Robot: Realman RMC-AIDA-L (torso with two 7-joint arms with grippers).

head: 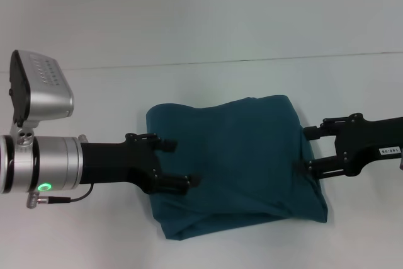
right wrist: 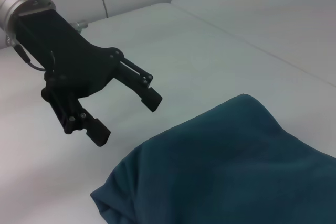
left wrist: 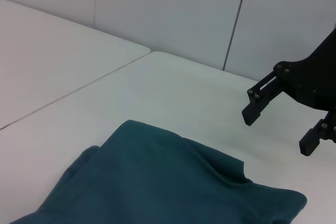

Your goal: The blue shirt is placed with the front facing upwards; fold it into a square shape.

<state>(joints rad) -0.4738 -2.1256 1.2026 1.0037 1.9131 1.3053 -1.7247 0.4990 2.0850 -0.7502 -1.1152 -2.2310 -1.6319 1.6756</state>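
The blue shirt [head: 236, 162] lies on the white table as a folded, roughly square bundle with plain teal cloth on top; its lettering and neck are hidden. My left gripper [head: 181, 163] is open and empty at the shirt's left edge. In the right wrist view the left gripper [right wrist: 126, 117] hangs just clear of the shirt [right wrist: 231, 166]. My right gripper [head: 305, 150] is open and empty at the shirt's right edge. In the left wrist view the right gripper [left wrist: 278, 129] is a little apart from the shirt [left wrist: 173, 187].
The white table [head: 94, 237] has a seam [head: 252, 61] running across it behind the shirt. Bare table surface lies on all sides of the shirt. Pale wall panels [left wrist: 173, 9] stand beyond the table.
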